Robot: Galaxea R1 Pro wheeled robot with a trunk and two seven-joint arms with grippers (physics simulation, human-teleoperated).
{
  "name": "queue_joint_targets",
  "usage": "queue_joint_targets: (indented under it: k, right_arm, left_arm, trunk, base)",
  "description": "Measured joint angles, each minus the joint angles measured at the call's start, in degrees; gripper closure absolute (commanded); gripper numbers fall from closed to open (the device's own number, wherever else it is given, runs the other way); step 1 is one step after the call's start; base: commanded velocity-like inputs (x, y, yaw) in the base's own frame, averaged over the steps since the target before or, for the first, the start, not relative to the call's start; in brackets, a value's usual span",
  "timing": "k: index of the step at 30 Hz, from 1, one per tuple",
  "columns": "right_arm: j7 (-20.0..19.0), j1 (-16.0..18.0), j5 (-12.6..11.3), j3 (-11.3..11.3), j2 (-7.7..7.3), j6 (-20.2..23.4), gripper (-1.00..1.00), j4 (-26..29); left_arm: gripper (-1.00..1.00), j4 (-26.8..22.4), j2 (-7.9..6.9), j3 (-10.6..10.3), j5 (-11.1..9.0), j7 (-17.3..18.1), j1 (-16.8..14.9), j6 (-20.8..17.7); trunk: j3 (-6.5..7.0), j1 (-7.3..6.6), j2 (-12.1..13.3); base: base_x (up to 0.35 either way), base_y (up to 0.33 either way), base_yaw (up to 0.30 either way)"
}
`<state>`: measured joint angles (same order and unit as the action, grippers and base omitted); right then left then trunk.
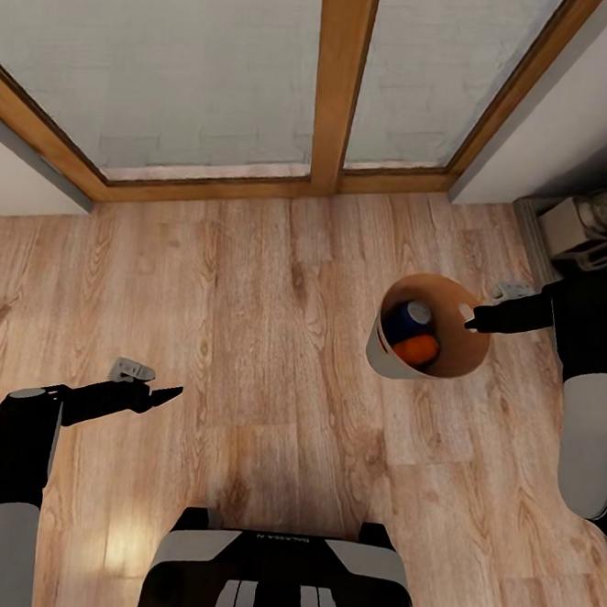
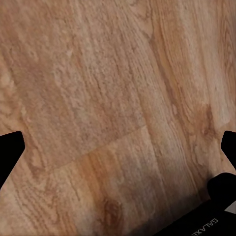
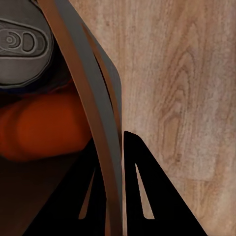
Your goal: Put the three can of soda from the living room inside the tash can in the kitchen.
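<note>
Tash can (image 1: 399, 363), held off the plank floor (image 1: 273, 338) by my right gripper (image 1: 472, 320) pinching its rim, carries blue can (image 1: 407, 318) and orange can (image 1: 416, 350). Light, rigid, likely top-heavy to tilt; grip stays at the rim. Left gripper (image 1: 162, 392) hangs spread, empty.

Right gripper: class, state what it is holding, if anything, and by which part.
The right gripper holds the trash can by its rim, one finger inside the wall and one outside.
</note>
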<state>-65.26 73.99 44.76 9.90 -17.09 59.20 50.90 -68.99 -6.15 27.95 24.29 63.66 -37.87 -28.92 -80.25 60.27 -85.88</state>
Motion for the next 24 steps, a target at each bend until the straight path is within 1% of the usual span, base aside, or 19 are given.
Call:
queue_joint_targets:
  k: [5, 11, 21, 24]
  right_arm:
    - [-0.01, 0.00, -0.14, 0.00, -0.04, 0.09, 1.00, 0.00]
    - [0.00, 0.00, -0.04, 0.00, -0.06, 0.02, 1.00, 0.00]
    - [-0.01, 0.00, -0.11, 0.01, -0.51, 0.08, 1.00, 0.00]
    - [0.00, -0.04, 0.00, 0.00, -0.67, 0.01, 1.00, 0.00]
  left_arm:
    - [-1.00, 0.00, 0.00, 0.00, -0.16, 0.11, 0.02, 0.01]
    - [-1.00, 0.00, 0.00, 0.00, -0.07, 0.06, 0.02, -0.04]
    - [-1.00, 0.00, 0.00, 0.00, -0.02, 0.05, 0.02, -0.08]
    - [-1.00, 0.00, 0.00, 0.00, -0.09, 0.11, 0.00, -0.08]
  trunk:
    - [0.00, 0.00, 0.00]
    - [-1.07, 1.31, -2.39]
    - [-2.87, 3.51, -6.40]
    - [-2.87, 3.51, -6.42]
  base:
    - [0.000, 0.000, 0.000]
    - [0.000, 0.000, 0.000]
    - [0.000, 0.000, 0.000]
    - [0.000, 0.000, 0.000]
